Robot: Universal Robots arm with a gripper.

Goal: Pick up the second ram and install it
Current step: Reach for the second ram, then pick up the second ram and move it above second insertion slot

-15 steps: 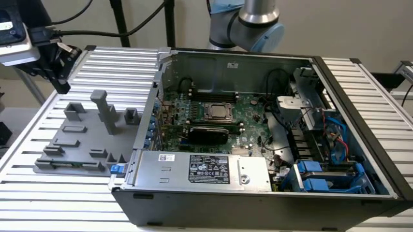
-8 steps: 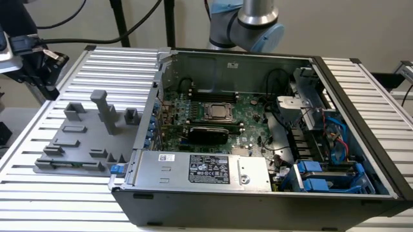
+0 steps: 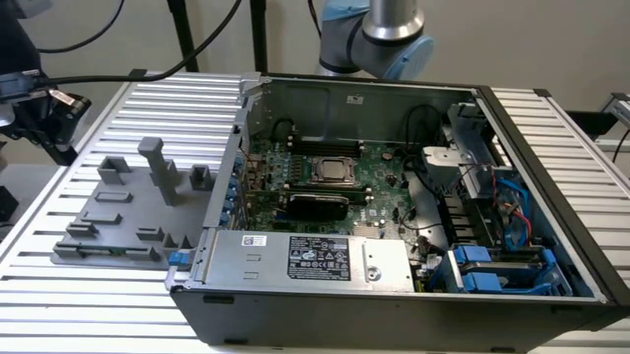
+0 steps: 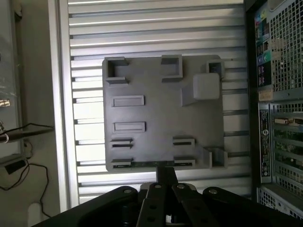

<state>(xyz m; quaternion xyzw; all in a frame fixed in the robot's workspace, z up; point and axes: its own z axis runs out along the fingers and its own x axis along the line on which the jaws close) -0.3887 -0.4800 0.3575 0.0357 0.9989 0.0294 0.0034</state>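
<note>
Ribbed table (image 3: pixel 88 295) carries grey fixture plate (image 4: pixel 161 109) beside open computer case (image 3: pixel 394 310); second ram (image 4: pixel 147 164) lies along plate edge. Gripper (image 4: pixel 166 174) hangs above, pincer pressed together, empty.

Bright, even light, glare on the table slats (image 4: pixel 156 28). Case interior (image 3: pixel 344 118) sits in shade; gripper (image 4: pixel 165 175) is a dark silhouette.

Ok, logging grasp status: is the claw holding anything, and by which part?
Nothing held, it seems: the second ram lies slotted in the grey fixture, the claw above it.
</note>
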